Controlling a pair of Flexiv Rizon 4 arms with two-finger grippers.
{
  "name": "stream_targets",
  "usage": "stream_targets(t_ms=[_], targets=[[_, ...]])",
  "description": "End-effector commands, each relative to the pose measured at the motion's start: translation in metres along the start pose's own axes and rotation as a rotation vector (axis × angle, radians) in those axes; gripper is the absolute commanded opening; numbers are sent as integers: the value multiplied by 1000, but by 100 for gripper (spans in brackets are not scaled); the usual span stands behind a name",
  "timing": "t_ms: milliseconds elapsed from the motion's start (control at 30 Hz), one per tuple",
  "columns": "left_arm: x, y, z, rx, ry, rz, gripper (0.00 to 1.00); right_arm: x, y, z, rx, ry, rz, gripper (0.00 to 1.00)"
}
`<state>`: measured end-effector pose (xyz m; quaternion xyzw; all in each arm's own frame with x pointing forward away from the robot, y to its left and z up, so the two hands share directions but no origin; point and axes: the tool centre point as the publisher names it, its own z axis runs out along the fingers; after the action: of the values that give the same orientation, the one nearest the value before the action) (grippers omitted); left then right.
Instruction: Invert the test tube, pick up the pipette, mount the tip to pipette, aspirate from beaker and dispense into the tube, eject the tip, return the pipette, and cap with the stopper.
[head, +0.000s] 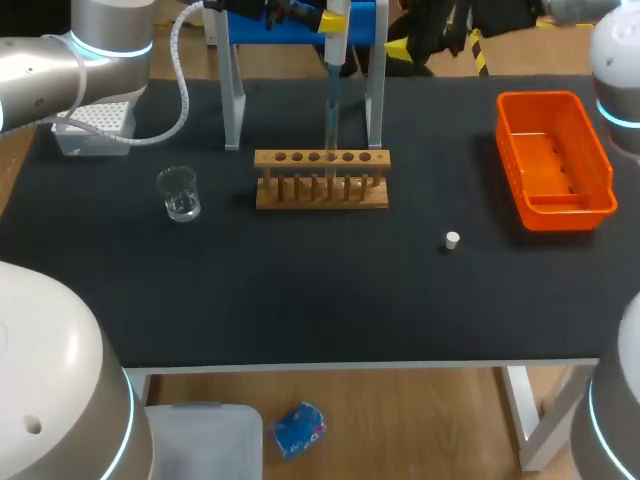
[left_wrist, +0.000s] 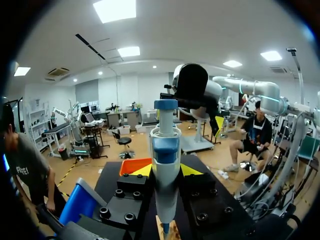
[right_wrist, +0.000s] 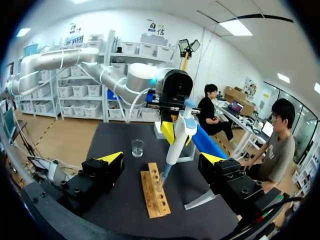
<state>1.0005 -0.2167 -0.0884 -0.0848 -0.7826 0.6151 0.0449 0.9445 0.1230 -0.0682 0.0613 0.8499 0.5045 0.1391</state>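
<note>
**Head view:** the pipette (head: 335, 50) stood upright at upper centre, its tip at the rack (head: 321, 190). The beaker (head: 179, 194) sat centre left and the stopper (head: 452, 239) lay loose at centre right.

**Left wrist view:** the left pincer (left_wrist: 165, 170) clamped the pipette.

**Right wrist view:** the right pincer (right_wrist: 162, 160) gaped wide, empty.

Dispensing appeared to be the step in hand; ejecting, returning and capping were not yet done.

A robotics laboratory is shown: a black table (head: 300, 300) is set with a wooden test tube rack (head: 321, 182) and glass beaker (head: 179, 194), a pipette (head: 335, 60) held above, the left arm (head: 60, 70) and right arm (head: 618, 70) alongside.
</note>
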Motion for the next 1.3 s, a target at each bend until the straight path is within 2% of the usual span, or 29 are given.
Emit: stream_targets(t_ms=[33, 300, 600, 733, 867, 1000, 1033, 1100, 1300], targets=[[0, 0, 0, -1, 0, 0, 0, -1, 5, -5, 68, 6, 3, 100], [0, 0, 0, -1, 0, 0, 0, 0, 6, -4, 66, 8, 5, 100], [0, 0, 0, -1, 0, 0, 0, -12, 35, -22, 56, -23, -35, 100], [0, 0, 0, -1, 0, 0, 0, -10, 39, -22, 75, -16, -43, 100], [0, 0, 0, -1, 0, 0, 0, -10, 40, -18, 133, -22, 12, 100], [0, 0, 0, -1, 0, 0, 0, -8, 47, -15, 129, -16, 4, 100], [0, 0, 0, -1, 0, 0, 0, -9, 48, -14, 127, -17, 2, 74], [0, 0, 0, -1, 0, 0, 0, -11, 52, -13, 123, -24, -2, 0], [0, 0, 0, -1, 0, 0, 0, -17, 60, -4, 120, -33, -24, 0]])
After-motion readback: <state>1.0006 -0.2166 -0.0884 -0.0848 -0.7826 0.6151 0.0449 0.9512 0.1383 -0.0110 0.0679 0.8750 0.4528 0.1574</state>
